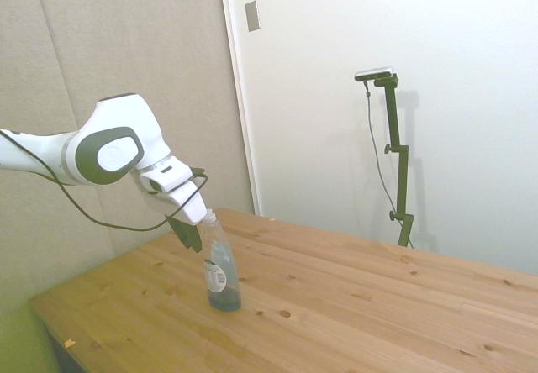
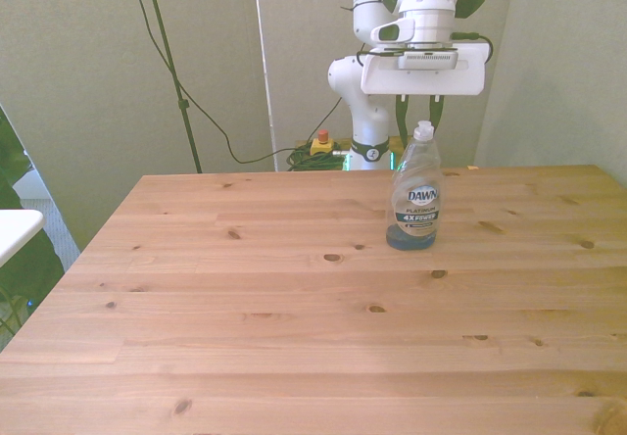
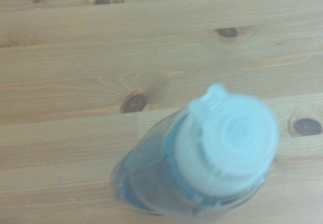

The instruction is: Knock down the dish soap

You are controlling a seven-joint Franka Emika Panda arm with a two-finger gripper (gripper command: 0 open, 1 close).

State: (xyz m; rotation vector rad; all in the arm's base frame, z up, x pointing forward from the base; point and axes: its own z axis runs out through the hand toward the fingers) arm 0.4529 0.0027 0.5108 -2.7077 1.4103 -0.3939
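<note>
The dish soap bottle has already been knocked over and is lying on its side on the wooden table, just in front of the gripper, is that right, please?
Not quite: the dish soap bottle is standing upright on the wooden table, not lying on its side. It is indeed just in front of the gripper. The front view shows it most plainly, and the side view agrees.

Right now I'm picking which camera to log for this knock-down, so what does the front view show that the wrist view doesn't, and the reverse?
Only the front view shows the gripper hanging just behind the cap of the dish soap, the bottle standing upright, its Dawn label, and the blue soap pooled low in the bottle. Only the wrist view shows the white cap from above, close and blurred, with dark knots in the planks beside it. Both show the bottle on the wooden table, nothing else on it.
</note>
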